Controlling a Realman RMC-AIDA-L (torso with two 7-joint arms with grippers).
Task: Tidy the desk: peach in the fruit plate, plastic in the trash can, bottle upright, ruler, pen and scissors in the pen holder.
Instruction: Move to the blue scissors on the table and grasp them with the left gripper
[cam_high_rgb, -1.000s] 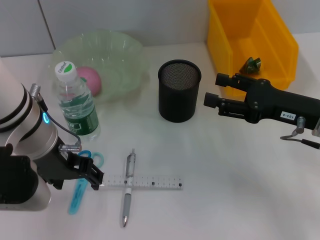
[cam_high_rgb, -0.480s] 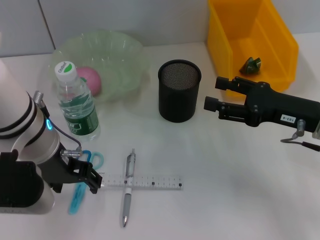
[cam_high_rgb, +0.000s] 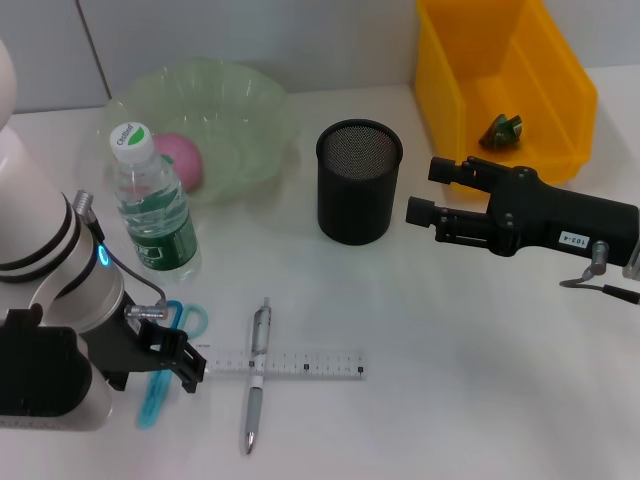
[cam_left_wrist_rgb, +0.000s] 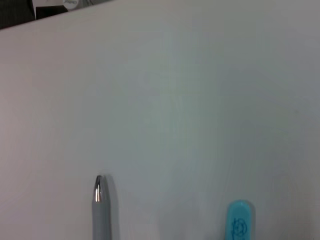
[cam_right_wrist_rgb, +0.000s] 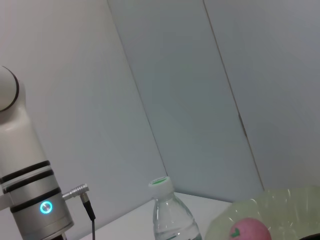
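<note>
The clear ruler (cam_high_rgb: 285, 365) lies flat near the front with the grey pen (cam_high_rgb: 256, 378) (cam_left_wrist_rgb: 100, 210) across it. Blue scissors (cam_high_rgb: 160, 385) (cam_left_wrist_rgb: 240, 226) lie at the ruler's left end, partly under my left gripper (cam_high_rgb: 188, 366), which hovers open there with nothing in it. The bottle (cam_high_rgb: 150, 205) (cam_right_wrist_rgb: 170, 217) stands upright. A pink peach (cam_high_rgb: 180, 160) (cam_right_wrist_rgb: 250, 231) rests in the green fruit plate (cam_high_rgb: 240, 100) (cam_right_wrist_rgb: 290, 205). The black mesh pen holder (cam_high_rgb: 358, 182) stands mid-table. My right gripper (cam_high_rgb: 432, 190) is open and empty to its right. The plastic (cam_high_rgb: 503, 130) lies in the yellow trash can (cam_high_rgb: 560, 70).
The yellow trash can stands behind my right arm (cam_high_rgb: 560, 225), close to it. My left arm's white body (cam_high_rgb: 55, 300) (cam_right_wrist_rgb: 30, 200) fills the front left corner. A grey wall runs behind the table.
My left gripper has come down slightly, still at the ruler's left end. The right arm has barely shifted. No object has moved.
</note>
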